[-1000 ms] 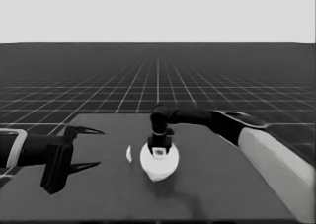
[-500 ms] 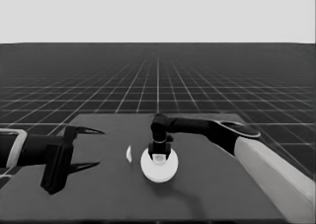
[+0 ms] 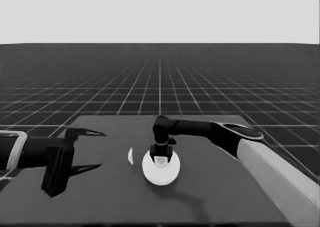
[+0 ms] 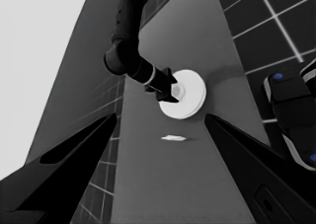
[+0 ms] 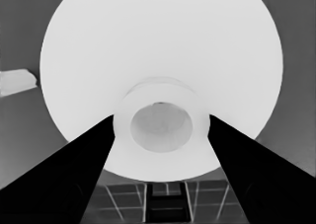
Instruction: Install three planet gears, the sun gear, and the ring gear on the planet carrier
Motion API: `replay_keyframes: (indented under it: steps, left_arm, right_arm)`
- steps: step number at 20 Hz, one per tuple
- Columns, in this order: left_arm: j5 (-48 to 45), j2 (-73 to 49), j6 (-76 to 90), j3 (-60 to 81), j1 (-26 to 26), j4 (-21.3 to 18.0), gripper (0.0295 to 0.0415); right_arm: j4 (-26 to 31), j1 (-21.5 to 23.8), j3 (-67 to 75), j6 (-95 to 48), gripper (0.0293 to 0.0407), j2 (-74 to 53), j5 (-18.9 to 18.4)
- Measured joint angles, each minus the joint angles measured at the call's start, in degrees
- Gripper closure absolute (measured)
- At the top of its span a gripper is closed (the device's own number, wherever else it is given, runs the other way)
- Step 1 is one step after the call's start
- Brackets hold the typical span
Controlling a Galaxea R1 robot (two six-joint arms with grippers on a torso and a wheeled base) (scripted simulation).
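Right now, head view: right hand (image 3: 161, 158) comes in from the right and points straight down over the larger round part (image 3: 160, 169), which lies flat mid-surface, hub up, axis vertical. Fingers sit either side of the raised hub, just at it; whether they press it cannot be told from here. Thin white piece (image 3: 130, 156) stands on edge just left of the disc, apart from it. Left hand (image 3: 87, 151) waits over the left end of the surface (image 3: 225, 187), fingers spread wide, nothing between them. No separate gears or smaller round part visible. Left wrist view: left hand's two fingers (image 4: 74, 155) stand well apart, empty; farther off the right hand (image 4: 165, 88) is at the hub of the larger round part (image 4: 190, 98), which shows a thick edge, maybe stacked on something, cannot tell. Thin white piece (image 4: 174, 138) lies near the disc, not touching. Dark machinery with blue lights (image 4: 294, 110) sits past the surface edge. Right wrist view: right hand (image 5: 160, 130) straddles the hub, one finger (image 5: 74, 174) on each side, tips right against the hub wall, moderately open to hub width, gripping it by the look. Larger round part (image 5: 158, 41) fills the frame, hole facing the camera. Thin white piece (image 5: 17, 81) shows at the edge.
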Motion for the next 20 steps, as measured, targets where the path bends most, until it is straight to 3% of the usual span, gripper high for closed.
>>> replay_keyframes:
  steps: [20]
  left_arm:
    - [0.00, 0.00, 0.00, 0.00, 0.00, 0.00, 0.0326]
  right_arm:
    - [-0.04, -0.78, -0.18, 10.01, 0.0352, -0.14, -0.03]
